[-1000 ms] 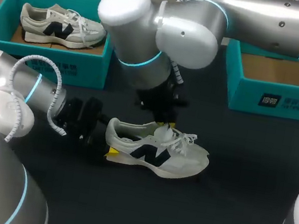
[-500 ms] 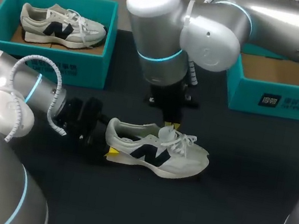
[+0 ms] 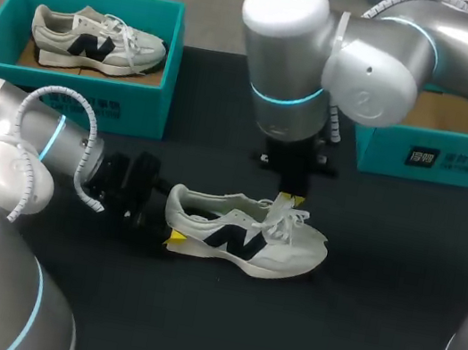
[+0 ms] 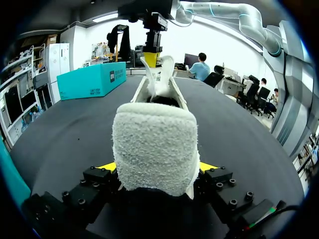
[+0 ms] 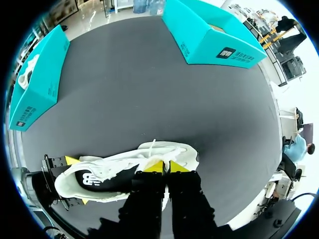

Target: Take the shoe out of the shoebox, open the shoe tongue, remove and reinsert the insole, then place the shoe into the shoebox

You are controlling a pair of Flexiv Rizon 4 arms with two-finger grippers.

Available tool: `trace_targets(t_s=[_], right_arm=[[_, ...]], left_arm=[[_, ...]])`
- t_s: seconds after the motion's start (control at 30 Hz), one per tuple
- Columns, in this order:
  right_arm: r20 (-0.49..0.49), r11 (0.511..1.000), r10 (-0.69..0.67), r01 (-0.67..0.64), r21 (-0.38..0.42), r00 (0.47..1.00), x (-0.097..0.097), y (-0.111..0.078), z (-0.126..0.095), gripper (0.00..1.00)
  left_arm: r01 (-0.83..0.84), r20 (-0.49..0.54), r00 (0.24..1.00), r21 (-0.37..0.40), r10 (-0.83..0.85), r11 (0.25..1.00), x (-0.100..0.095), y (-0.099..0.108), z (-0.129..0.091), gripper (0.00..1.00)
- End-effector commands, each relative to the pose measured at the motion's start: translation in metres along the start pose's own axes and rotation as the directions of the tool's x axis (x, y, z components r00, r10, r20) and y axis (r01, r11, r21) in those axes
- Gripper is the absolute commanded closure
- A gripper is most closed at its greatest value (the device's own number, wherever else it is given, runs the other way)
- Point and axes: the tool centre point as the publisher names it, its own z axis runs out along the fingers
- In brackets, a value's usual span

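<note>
Shoe (image 3: 245,239) sits on its sole on the black table (image 3: 369,335), outside both boxes, near the middle. Its toe points towards our right side and its heel towards our left arm. It is a pale sneaker with a dark side mark and white laces.

Our left gripper (image 3: 170,236) lies low on the table at the heel. In the left wrist view its two yellow tips show on either side of the fuzzy heel (image 4: 155,149), pressing it from both sides, so we have the shoe clamped there.

Our right gripper (image 3: 293,200) hangs straight down over the laced part of the shoe. In the right wrist view its yellow tips (image 5: 155,166) stand almost together, pinched on the upper end of the shoe tongue (image 4: 160,74). The tongue stands lifted upright above the shoe opening. The left wrist view shows the same grip from the heel end, with the tongue rising to the yellow tips.

One teal shoebox (image 3: 436,158) stands open at the far right of the table, well apart from the shoe, with only its brown floor showing. A second teal shoebox (image 3: 75,102) stands at the far left. It holds another sneaker (image 3: 94,40) sitting on its sole.
</note>
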Motion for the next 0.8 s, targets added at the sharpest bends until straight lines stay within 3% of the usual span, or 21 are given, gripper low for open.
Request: trace_targets(t_s=[0.03, 0.3, 0.77, 0.8], right_arm=[[-0.059, 0.995, 0.102, -0.103, -0.007, 0.993, -0.011, -0.004, 0.009, 1.00], [-0.049, 0.989, 0.150, -0.149, 0.017, 0.987, -0.024, -0.005, 0.036, 1.00], [-0.013, 0.983, 0.180, -0.179, 0.038, 0.984, -0.023, -0.008, 0.072, 1.00], [-0.010, 0.982, 0.185, -0.184, 0.044, 0.983, -0.024, -0.009, 0.074, 0.96]], left_arm=[[0.001, 0.000, 1.000, -0.005, -0.001, 1.000, 0.002, 0.003, 0.001, 1.00], [0.001, 0.000, 1.000, -0.005, -0.001, 1.000, 0.002, 0.003, 0.001, 1.00], [0.001, 0.000, 1.000, -0.005, -0.001, 1.000, 0.002, 0.003, 0.001, 1.00], [0.001, 0.000, 1.000, -0.005, -0.001, 1.000, 0.002, 0.003, 0.001, 1.00]])
